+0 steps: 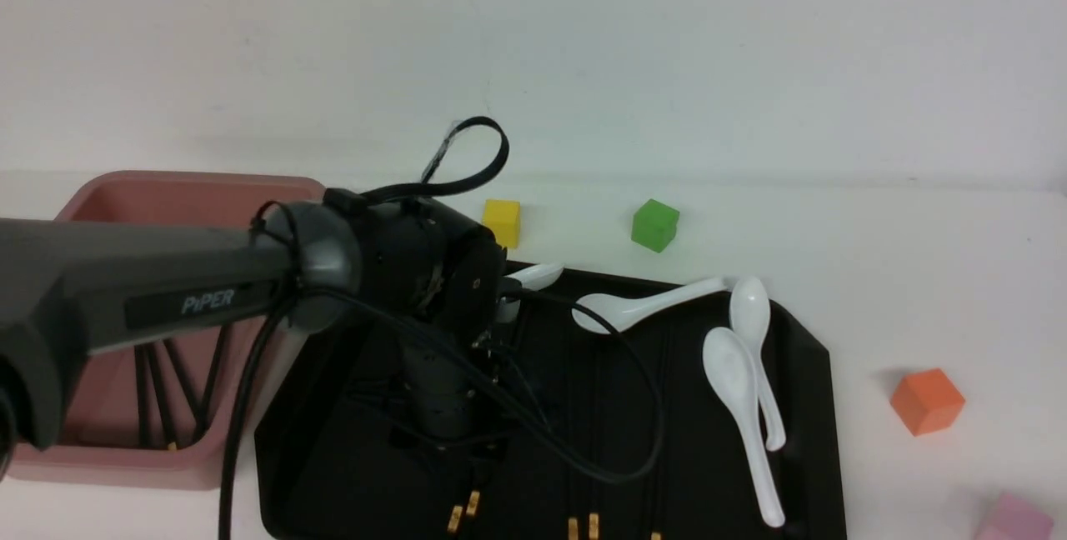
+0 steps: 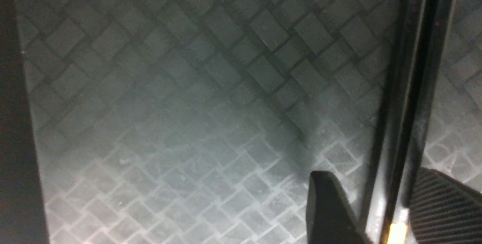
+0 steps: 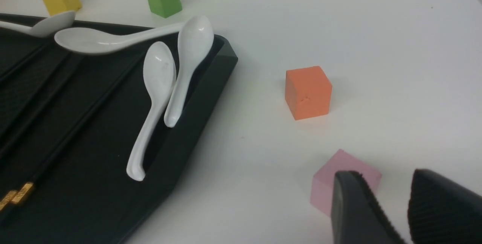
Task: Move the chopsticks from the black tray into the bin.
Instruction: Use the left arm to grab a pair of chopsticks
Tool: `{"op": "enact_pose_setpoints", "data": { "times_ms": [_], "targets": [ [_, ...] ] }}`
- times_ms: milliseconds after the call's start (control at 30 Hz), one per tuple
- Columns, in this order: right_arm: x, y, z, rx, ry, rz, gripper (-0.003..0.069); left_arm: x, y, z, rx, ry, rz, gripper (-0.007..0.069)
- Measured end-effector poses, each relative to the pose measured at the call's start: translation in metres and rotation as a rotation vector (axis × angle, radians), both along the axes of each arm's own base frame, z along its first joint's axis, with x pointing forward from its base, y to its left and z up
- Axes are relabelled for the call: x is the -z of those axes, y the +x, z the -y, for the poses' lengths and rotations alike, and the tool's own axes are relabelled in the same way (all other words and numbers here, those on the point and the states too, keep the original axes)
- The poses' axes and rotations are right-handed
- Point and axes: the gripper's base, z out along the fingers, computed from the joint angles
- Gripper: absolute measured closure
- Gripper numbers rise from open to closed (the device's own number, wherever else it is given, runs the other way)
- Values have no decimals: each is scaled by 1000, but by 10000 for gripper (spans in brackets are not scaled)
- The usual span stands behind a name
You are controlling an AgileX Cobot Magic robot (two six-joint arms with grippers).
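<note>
Over black tray (image 1: 800,357) | left pincer (image 2: 372,187) spread astride chopsticks (image 2: 414,86) | spoons (image 1: 738,373) nearby | right pincer (image 3: 386,180) ajar

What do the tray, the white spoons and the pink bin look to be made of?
Black tray: probably plastic or lacquer, with a glossy rim and a woven-pattern floor in the left wrist view. Spoons: glazed ceramic or melamine; they are smooth and white with bright highlights. Bin: matte plastic, judging by its thick, rounded moulded rim.
</note>
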Motion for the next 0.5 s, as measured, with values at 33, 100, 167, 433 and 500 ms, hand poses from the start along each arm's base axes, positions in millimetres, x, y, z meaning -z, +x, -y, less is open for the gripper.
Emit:
{"op": "enact_pose_setpoints", "data": {
  "times_ms": [33,100,167,433,500],
  "targets": [
    [0,0,0,0,0,0,419,1,1,1,-1,-4,2,334],
    [0,0,0,0,0,0,419,2,1,1,-2,-8,4,352],
    [0,0,0,0,0,0,419,4,1,2,-3,-9,2,364],
    [0,0,0,0,0,0,419,10,3,3,-6,-8,-4,378],
    [0,0,0,0,0,0,419,10,4,3,-6,-9,-4,379]
  ]
}}
